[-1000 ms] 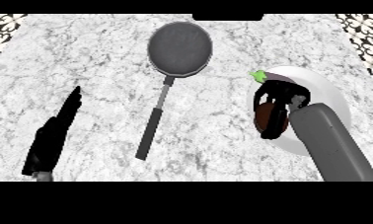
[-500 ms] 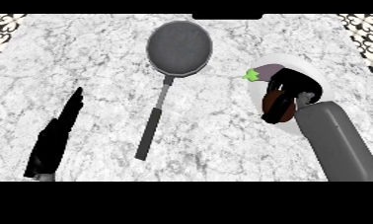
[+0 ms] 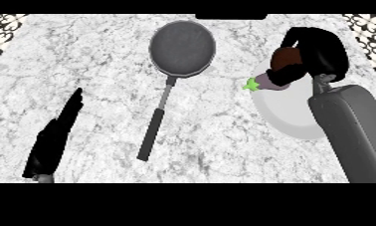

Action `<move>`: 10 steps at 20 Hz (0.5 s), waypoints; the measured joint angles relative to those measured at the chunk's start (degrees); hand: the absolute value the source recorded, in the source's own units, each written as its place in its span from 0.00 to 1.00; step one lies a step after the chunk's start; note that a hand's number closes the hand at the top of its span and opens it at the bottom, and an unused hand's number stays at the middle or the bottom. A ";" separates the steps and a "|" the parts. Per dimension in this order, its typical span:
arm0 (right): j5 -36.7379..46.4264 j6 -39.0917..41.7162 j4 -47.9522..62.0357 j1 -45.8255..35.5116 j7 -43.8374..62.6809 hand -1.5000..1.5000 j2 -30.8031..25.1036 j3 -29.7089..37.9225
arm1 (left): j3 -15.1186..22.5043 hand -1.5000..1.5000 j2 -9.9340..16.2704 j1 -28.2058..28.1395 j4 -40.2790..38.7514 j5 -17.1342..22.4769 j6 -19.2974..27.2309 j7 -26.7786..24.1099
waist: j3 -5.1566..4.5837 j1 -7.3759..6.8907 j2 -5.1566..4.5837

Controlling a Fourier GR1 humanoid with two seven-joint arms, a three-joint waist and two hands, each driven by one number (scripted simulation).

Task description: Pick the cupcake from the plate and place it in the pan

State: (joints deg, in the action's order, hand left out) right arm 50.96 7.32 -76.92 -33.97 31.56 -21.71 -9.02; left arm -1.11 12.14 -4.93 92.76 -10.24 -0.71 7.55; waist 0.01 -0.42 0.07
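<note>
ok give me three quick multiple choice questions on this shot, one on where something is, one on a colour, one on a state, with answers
1. Where does the pan lie relative to the plate?
A. to the plate's left
B. on top of the plate
C. to the plate's right

2. What colour is the plate?
A. red
B. white
C. black

3. What is the state of the right hand?
A. flat on the counter, holding nothing
B. curled round the brown cupcake
C. gripping the pan's handle

Answers:
1. A, the pan sits toward the middle of the marble counter, with the plate at the right side.
2. B, the plate's bare surface shows white below the right hand.
3. B, the fingers wrap the cupcake over the plate's far edge, with a purple, green-tipped object just beneath; the left hand rests open at the lower left.
</note>
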 measured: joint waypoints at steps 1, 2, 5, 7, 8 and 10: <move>0.94 -1.55 -0.23 -0.74 -1.02 1.00 0.13 -0.37 | 0.23 0.50 -0.22 0.41 -0.25 -0.36 0.22 0.19 | 0.00 -0.03 -0.04; 1.81 -2.77 -0.26 -1.90 -1.47 1.00 0.63 -0.73 | -0.15 0.50 0.17 0.55 -0.33 -0.02 -0.24 -0.07 | 0.00 -0.14 -0.07; 3.54 -6.21 1.95 -5.91 -2.99 1.00 3.02 -1.04 | 0.23 0.50 -0.36 1.29 -0.63 -0.61 0.03 0.31 | -0.01 -0.37 -0.15; 3.82 -7.69 4.89 -9.78 -3.39 1.00 5.35 -0.61 | 0.28 0.50 -0.47 2.06 -1.37 -0.81 -0.07 0.29 | -0.01 -0.56 -0.24; 3.43 -8.45 6.67 -11.24 -4.19 1.00 6.31 -0.03 | 0.15 0.50 -0.29 1.94 -0.97 -0.62 -0.41 0.50 | -0.02 -0.65 -0.24; 2.54 -9.47 11.08 -15.66 -5.02 1.00 8.47 1.31 | 0.72 0.50 -0.84 1.80 -0.85 -1.00 -0.24 0.15 | -0.01 -1.08 -0.36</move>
State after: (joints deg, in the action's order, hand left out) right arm 53.50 -2.15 -65.84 -49.63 26.54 -13.24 -7.71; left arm -0.38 11.30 -3.13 91.91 -11.24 -0.95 7.70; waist -0.01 -1.50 -0.29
